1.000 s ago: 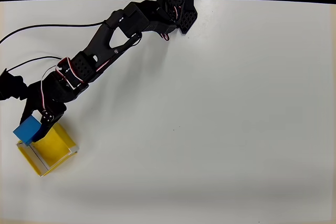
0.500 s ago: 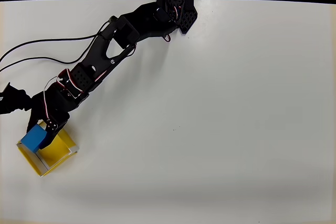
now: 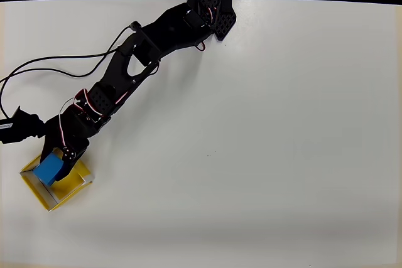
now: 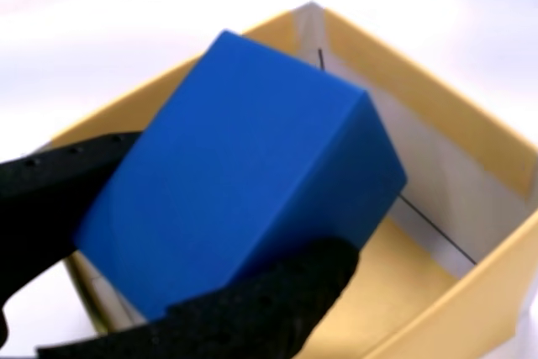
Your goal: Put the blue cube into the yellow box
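**Blue cube over the box, release pending**

Blue cube (image 4: 244, 182) is pinched between the two black fingers (image 4: 252, 308) in the wrist view, one on the lower side, one on the left; the gripper (image 4: 160, 241) is clamped on it, cube tilted, one corner pointing toward the box's far wall. Directly behind and below the cube: the yellow box (image 4: 445, 107), yellow floor and pale inner wall visible past the cube's right edge.

Overhead view: cube (image 3: 48, 170) sits over the box's upper-left part, box (image 3: 70, 190) floor showing to its lower right. Gripper (image 3: 59, 162) comes in from the box's upper-right side. Can't tell from either view whether the cube touches the floor yet.

My read: step in hand is the drop. To do it well:
- nudge toward box centre first; cube looks close to the upper-left wall
- lower until the cube is inside the walls, so it can't bounce off a rim
- open slowly; the tilt means it will rock flat
- lift straight up, fingers clear of the thin walls, box is probably light
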Robot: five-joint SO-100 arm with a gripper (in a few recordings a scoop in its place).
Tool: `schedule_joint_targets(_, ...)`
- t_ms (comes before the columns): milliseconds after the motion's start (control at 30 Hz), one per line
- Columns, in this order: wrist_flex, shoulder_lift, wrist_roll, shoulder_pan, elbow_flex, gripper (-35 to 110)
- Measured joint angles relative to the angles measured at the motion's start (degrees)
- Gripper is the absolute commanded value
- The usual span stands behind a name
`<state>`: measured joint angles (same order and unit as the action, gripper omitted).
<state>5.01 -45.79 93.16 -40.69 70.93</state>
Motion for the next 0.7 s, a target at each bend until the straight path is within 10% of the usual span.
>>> schedule_joint_targets(700,-3.6,-7.38,-1.05,0.26,2.46,21)
